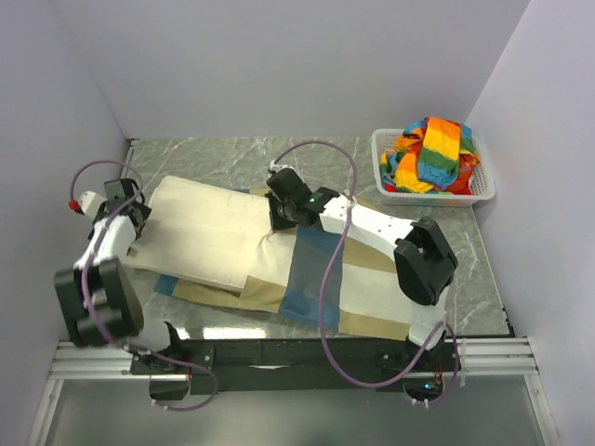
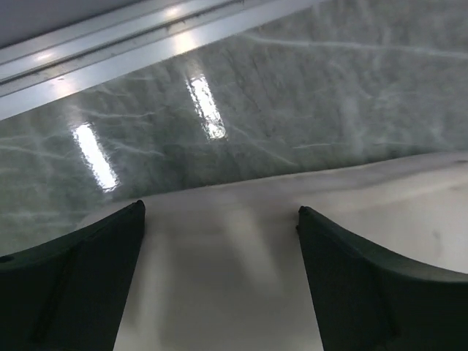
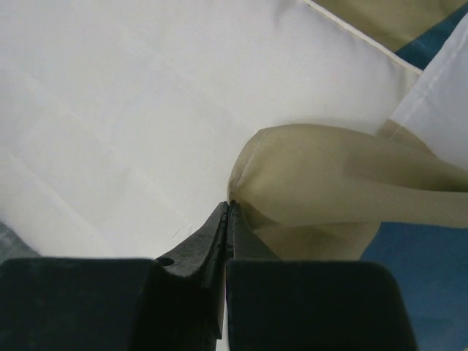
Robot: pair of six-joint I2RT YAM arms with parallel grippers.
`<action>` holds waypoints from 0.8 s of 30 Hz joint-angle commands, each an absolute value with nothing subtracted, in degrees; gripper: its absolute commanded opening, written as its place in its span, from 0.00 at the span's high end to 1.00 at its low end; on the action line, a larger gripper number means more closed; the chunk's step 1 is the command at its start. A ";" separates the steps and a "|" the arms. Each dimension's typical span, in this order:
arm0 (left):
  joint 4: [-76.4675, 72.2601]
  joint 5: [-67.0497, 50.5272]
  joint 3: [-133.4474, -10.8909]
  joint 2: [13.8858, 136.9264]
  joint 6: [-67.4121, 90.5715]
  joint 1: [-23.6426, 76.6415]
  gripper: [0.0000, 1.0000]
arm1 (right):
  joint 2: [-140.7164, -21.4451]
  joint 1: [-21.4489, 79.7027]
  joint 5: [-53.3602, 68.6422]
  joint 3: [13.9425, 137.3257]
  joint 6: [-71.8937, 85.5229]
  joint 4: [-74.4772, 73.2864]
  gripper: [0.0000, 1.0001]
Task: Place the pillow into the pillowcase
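The cream-white pillow (image 1: 200, 232) lies flat on the left part of the pillowcase (image 1: 363, 288), whose blue, tan and off-white blocks spread across the table. My left gripper (image 1: 141, 221) is at the pillow's left end. In the left wrist view it (image 2: 221, 207) is open, its fingers wide apart over the pillow (image 2: 219, 285) and holding nothing. My right gripper (image 1: 276, 223) is at the pillow's right end. It (image 3: 229, 203) is shut on a raised tan fold of the pillowcase (image 3: 322, 183), next to the pillow (image 3: 110, 110).
A white basket (image 1: 383, 167) holding rainbow-striped cloth (image 1: 432, 153) stands at the back right. White walls close in the marble table (image 1: 232, 153) on three sides. An aluminium rail (image 1: 279, 358) runs along the near edge.
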State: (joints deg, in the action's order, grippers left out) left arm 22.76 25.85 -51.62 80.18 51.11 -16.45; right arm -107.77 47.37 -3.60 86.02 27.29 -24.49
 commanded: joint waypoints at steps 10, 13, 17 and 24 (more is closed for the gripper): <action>15.21 5.81 -45.19 79.82 53.17 -5.72 0.74 | -107.48 51.77 -4.40 95.35 24.43 -27.24 1.00; 14.07 3.78 -40.88 74.37 55.80 -2.04 0.89 | -109.24 52.47 -4.66 97.81 24.35 -28.21 1.00; 15.12 4.92 -38.50 71.72 56.61 2.99 0.98 | -111.27 52.65 -7.19 98.88 24.17 -29.62 1.00; 18.63 8.52 -39.20 67.33 53.62 2.99 0.57 | -104.34 51.50 -13.96 90.54 24.26 -29.00 0.57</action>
State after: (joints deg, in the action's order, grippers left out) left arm 15.94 12.01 -39.00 70.70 54.22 1.63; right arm -110.41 51.40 -9.82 93.38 24.47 -32.86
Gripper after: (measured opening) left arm 0.262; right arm 0.301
